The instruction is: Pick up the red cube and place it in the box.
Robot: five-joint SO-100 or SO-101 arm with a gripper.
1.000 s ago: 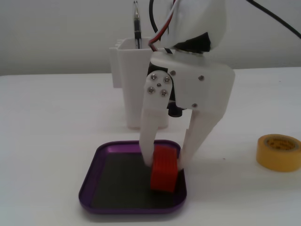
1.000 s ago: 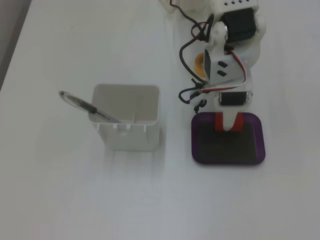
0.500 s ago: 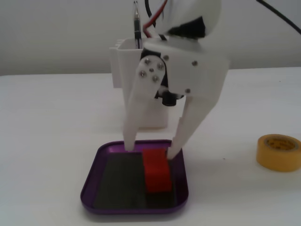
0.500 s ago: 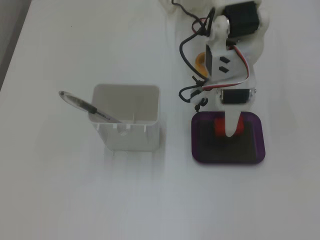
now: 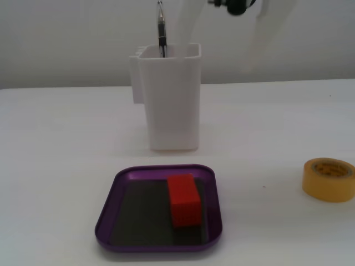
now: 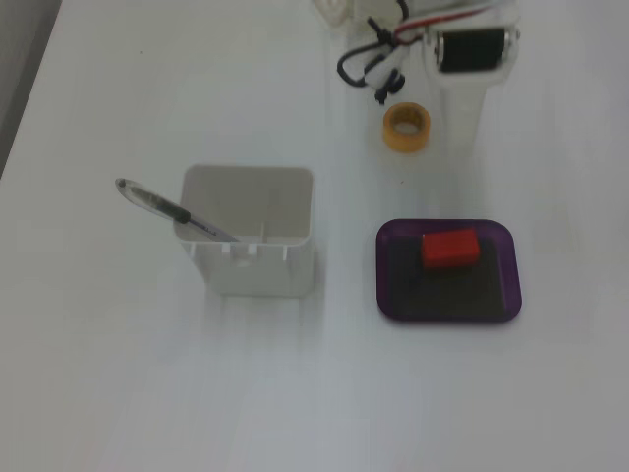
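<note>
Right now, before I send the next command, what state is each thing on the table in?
Small bright red plastic cube: lying inside the tray, toward one side, nothing gripping it.
Shallow purple metallic tray: flat on the table, holding only the cube.
Tall white plastic pen holder: upright, one pen leaning in it.
Yellow tape roll: lying flat, apart from the tray.
Hand: fingertips in view, blurred.

Arm [image 6: 462, 88]: white plastic shell, blocky links. Black servo motor [image 6: 474, 49] set in the white housing. Looped black cables [image 6: 366, 67] with one red wire [image 6: 432, 20] alongside. Black fitting [image 5: 237, 5] visible at top edge.
</note>
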